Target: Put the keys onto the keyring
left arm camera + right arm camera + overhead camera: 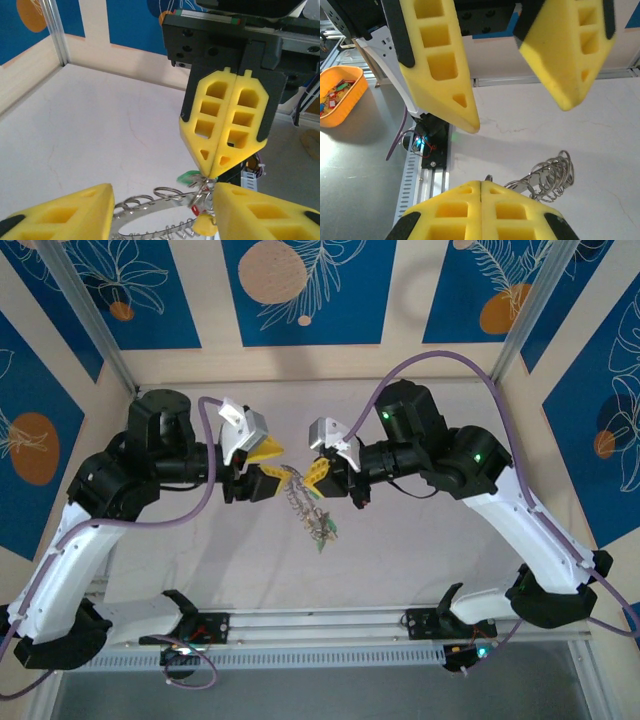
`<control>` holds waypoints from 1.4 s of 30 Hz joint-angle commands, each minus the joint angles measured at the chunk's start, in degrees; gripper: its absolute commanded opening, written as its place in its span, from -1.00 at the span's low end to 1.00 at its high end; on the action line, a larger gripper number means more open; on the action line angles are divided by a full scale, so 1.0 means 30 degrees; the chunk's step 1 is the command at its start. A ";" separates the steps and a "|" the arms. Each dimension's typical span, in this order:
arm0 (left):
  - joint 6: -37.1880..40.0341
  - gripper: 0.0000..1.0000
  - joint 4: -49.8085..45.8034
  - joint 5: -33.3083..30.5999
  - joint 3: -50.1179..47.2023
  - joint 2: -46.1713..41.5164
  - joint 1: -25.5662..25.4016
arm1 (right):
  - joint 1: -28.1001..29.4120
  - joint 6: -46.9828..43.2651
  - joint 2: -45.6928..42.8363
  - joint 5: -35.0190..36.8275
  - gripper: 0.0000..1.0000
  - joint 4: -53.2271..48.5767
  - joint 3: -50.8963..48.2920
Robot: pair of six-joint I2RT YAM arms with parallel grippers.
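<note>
The keyring, a big grey coiled metal ring, hangs over the white table between the two arms. My right gripper is shut, and its tip pinches the wire loops at the ring's top end. A green key, a red key and a yellowish key dangle just below that pinch. My left gripper is open, its fingertips short of the keyring, not closed on it. From the right wrist, my shut right gripper has the keyring's coils beside it and the open left gripper above.
An orange bin holding small coloured pieces sits off the table on the grey floor. A slotted aluminium rail runs along the near table edge between the arm bases. Wooden walls enclose the table's back and sides.
</note>
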 commanded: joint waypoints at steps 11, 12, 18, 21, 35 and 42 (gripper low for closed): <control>0.1969 -0.04 0.1008 0.3760 -0.2639 -0.1793 -0.0265 | -0.0024 -0.0429 -0.0963 -0.1463 -1.00 0.1390 -0.0389; 0.2304 -0.04 0.1106 0.3873 -0.2783 -0.1820 -0.0263 | -0.0017 -0.0446 -0.1116 -0.1743 -1.00 0.1498 -0.0455; 0.3401 -0.05 0.1370 0.3835 -0.2955 -0.1507 -0.0249 | -0.0051 -0.0497 -0.1845 -0.3159 -1.00 0.2038 -0.0843; 0.3641 -0.10 0.1595 0.4057 -0.2864 -0.1295 -0.0256 | -0.0061 -0.0645 -0.1833 -0.3954 -1.00 0.1890 -0.0788; 0.3005 -0.17 0.4157 0.8065 -0.3358 -0.0971 -0.0303 | -0.0053 -0.0643 -0.1634 -0.5803 -1.00 0.2284 -0.0467; 0.3151 -0.17 0.4574 0.8638 -0.3494 -0.0513 -0.0307 | -0.0066 -0.0611 -0.1400 -0.6739 -1.00 0.2314 -0.0148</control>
